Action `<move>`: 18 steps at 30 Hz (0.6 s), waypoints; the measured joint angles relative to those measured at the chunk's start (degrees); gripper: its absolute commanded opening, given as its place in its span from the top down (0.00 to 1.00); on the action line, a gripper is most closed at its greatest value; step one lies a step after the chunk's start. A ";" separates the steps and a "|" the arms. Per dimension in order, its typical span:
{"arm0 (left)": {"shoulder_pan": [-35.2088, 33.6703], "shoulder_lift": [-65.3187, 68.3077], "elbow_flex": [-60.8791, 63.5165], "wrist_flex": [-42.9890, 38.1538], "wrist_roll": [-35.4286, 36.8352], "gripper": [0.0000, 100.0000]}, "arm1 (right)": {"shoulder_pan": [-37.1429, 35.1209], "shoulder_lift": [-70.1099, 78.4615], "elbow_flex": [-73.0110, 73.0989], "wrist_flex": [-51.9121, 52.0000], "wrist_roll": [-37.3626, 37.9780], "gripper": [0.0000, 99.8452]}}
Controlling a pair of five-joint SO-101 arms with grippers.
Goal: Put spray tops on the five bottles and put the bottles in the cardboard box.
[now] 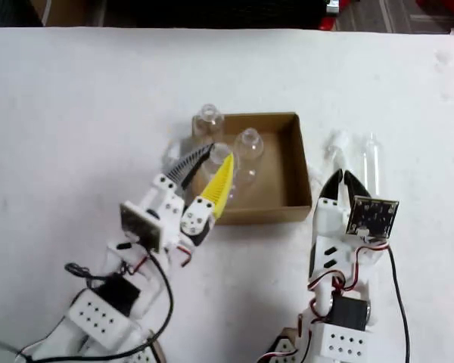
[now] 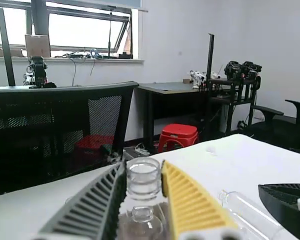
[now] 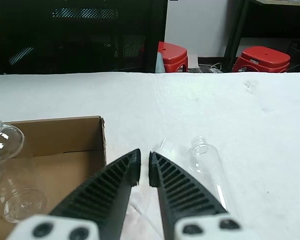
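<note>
The cardboard box [image 1: 291,162] lies mid-table. My left gripper [image 1: 210,160], with one grey and one yellow finger, is shut on a clear bottle [image 2: 143,178] by its neck at the box's left side. A second open bottle [image 1: 248,144] stands inside the box, and a third [image 1: 208,119] stands at its far left corner. Right of the box a clear bottle [image 1: 371,162] lies on the table beside a pale spray top [image 1: 337,145]. My right gripper [image 1: 342,181] sits just in front of them, its black fingers [image 3: 122,175] shut with only a slit between the tips.
The white table [image 1: 83,113] has free room to the left and at the back. The box's right wall [image 1: 301,155] stands between the two arms. Chairs, desks and red stools [image 3: 262,57] are in the room beyond the table.
</note>
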 measured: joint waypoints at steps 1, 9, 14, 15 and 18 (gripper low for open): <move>-0.09 2.11 0.00 -1.85 0.00 0.98 | 0.00 0.00 0.00 0.00 0.00 0.98; -1.85 16.70 0.53 -12.31 0.00 0.98 | 0.00 0.00 0.00 0.00 0.00 0.98; -2.02 18.64 2.29 -13.19 0.00 0.98 | 0.00 0.00 0.00 0.00 0.00 0.98; -2.02 18.64 2.37 -13.27 0.00 0.98 | 0.00 0.00 0.00 0.00 0.00 0.98; -2.02 18.90 2.55 -13.27 0.00 0.98 | 0.00 0.00 0.00 0.00 0.00 0.98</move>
